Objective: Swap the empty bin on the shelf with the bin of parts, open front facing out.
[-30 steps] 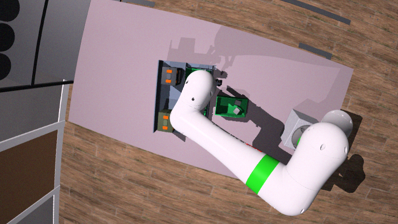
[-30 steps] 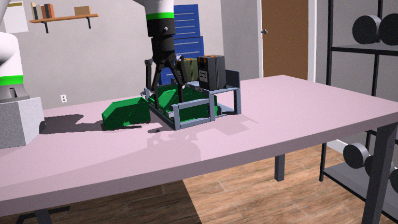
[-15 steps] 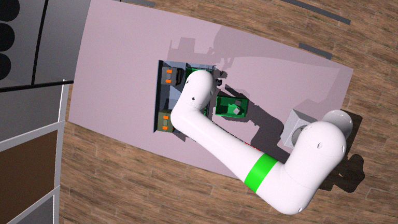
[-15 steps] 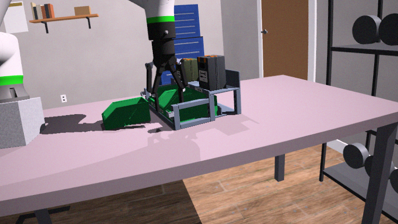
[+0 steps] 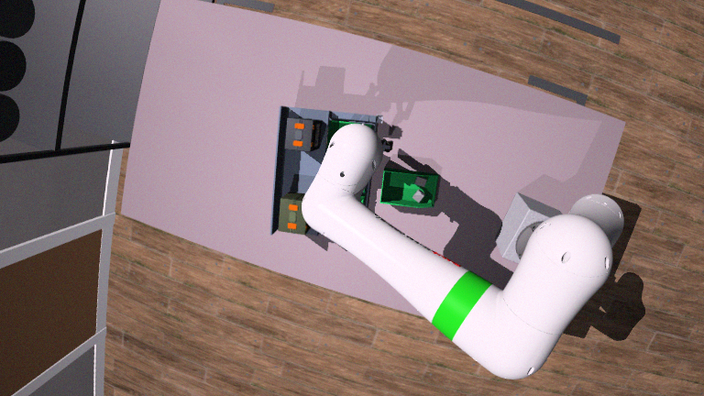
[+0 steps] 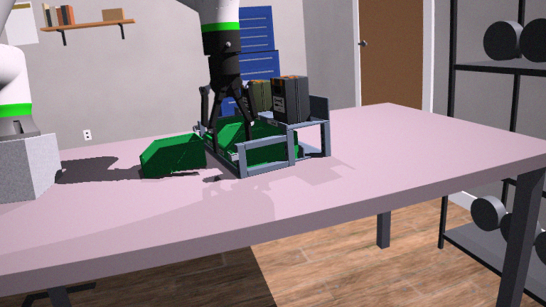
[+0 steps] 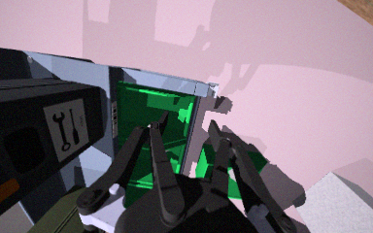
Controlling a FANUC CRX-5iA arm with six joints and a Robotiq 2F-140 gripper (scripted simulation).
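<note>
The green bin with parts (image 5: 410, 189) lies on the table just in front of the shelf; two grey cubes (image 5: 418, 190) show inside it. It also shows in the side view (image 6: 173, 160). The small grey shelf (image 6: 280, 141) holds an empty green bin (image 7: 155, 126) at its lower level, at the end nearest the arm. My gripper (image 6: 231, 136) (image 7: 188, 121) points down at the shelf's front edge. It is partly open: one finger stands inside the empty bin, the other outside the shelf's front rail. Nothing is gripped. In the top view the arm hides the gripper.
A dark grey box (image 6: 289, 98) and an olive box (image 6: 259, 94) stand on the shelf's top board. Another green bin (image 6: 269, 153) sits in the lower level. The robot's grey base block (image 6: 23, 167) stands at the table's left end.
</note>
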